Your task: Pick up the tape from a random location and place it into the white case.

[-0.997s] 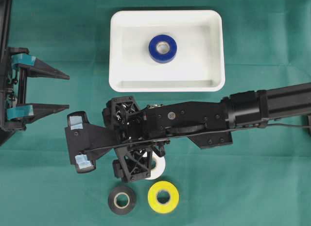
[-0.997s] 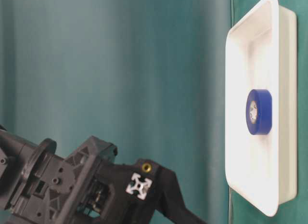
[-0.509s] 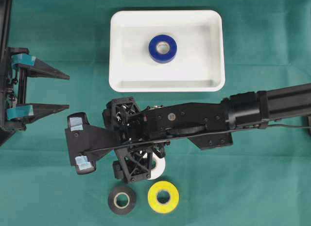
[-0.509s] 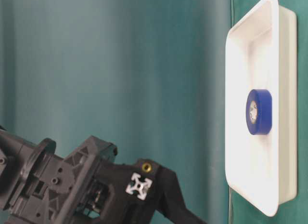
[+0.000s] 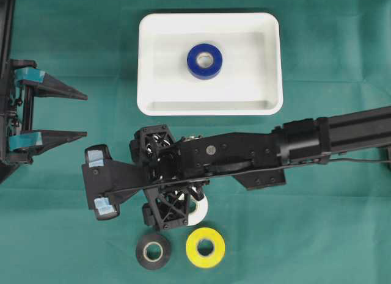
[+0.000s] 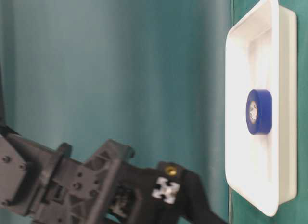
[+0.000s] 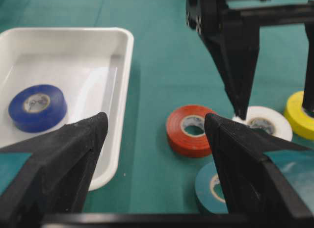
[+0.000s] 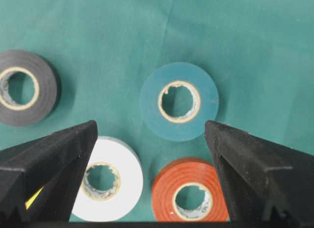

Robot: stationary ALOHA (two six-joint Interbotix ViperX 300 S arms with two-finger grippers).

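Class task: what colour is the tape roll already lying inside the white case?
Blue tape roll, in the white case; clearest in the overhead view.

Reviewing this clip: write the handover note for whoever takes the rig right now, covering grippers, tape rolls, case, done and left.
Left gripper: open, empty, parked at the left edge.
Right gripper: open, empty, above the loose rolls.
White case: holds the blue roll, so one is done.
On the cloth: white roll, red roll, teal roll, black roll, yellow roll.
Left: grasp a roll and place it in the case.

blue tape roll (image 5: 204, 60) lies flat inside white case (image 5: 151, 64).
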